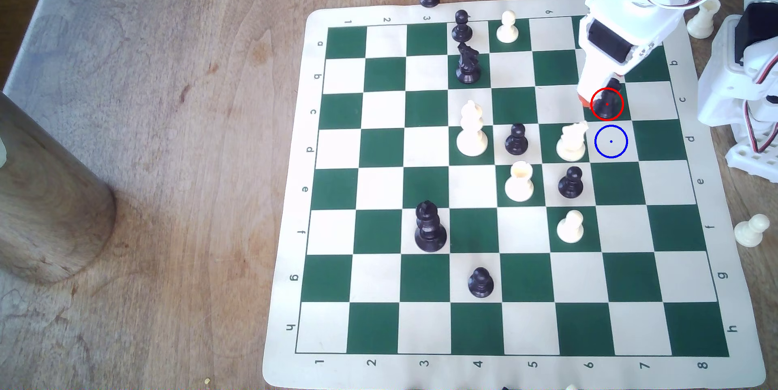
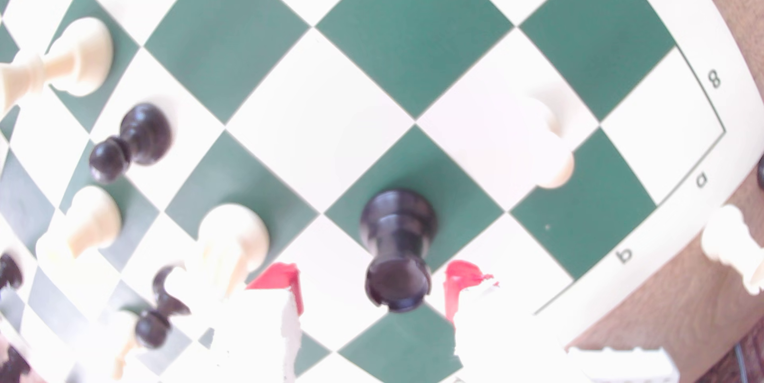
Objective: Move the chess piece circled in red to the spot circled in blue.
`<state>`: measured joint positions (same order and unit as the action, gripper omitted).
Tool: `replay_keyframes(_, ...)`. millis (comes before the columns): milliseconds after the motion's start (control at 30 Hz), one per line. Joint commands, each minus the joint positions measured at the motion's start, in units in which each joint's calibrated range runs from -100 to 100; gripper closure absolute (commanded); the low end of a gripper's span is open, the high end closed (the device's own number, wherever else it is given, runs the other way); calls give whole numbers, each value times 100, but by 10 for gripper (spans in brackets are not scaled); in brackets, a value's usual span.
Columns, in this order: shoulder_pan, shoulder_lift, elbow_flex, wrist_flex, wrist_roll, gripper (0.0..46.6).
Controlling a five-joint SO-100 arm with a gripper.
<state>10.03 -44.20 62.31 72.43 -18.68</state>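
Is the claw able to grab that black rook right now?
Probably yes. The claw is open, with a red-tipped finger on each side of the black rook and nothing else between them.

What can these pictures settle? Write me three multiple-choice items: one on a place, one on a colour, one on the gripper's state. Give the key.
1. Which piece stands right beside the blue-ringed square, at the exterior view's left?
A. a black pawn
B. a white knight
C. a black king

2. What colour is the square under the black rook?
A. green
B. cream
C. brown

3. How is the gripper?
A. shut on the rook
B. open, with a finger on each side of the rook
C. open, far from the board

Key:
1 B: the white knight stands on the neighbouring green square.
2 A: green shows around the rook's base in the wrist view.
3 B: the red-tipped fingers flank the rook with a gap on each side.
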Motion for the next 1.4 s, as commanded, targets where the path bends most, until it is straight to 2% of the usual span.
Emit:
replay_keyframes(0, 119, 39, 52, -110, 59, 272)
replay_keyframes(500, -14, 379, 106, -462, 0, 296)
replay_keyframes(567, -14, 464, 106, -486, 0, 347)
replay_keyframes(733, -29, 566, 115, -503, 0, 378)
replay_keyframes(833, -37, 566, 115, -593, -15, 432)
replay_keyframes(933, -76, 566, 115, -609, -20, 463)
replay_keyframes(1167, -84, 243, -57, -167, 0, 463)
replay_keyframes(1367, -569, -393, -656, 800, -230, 463)
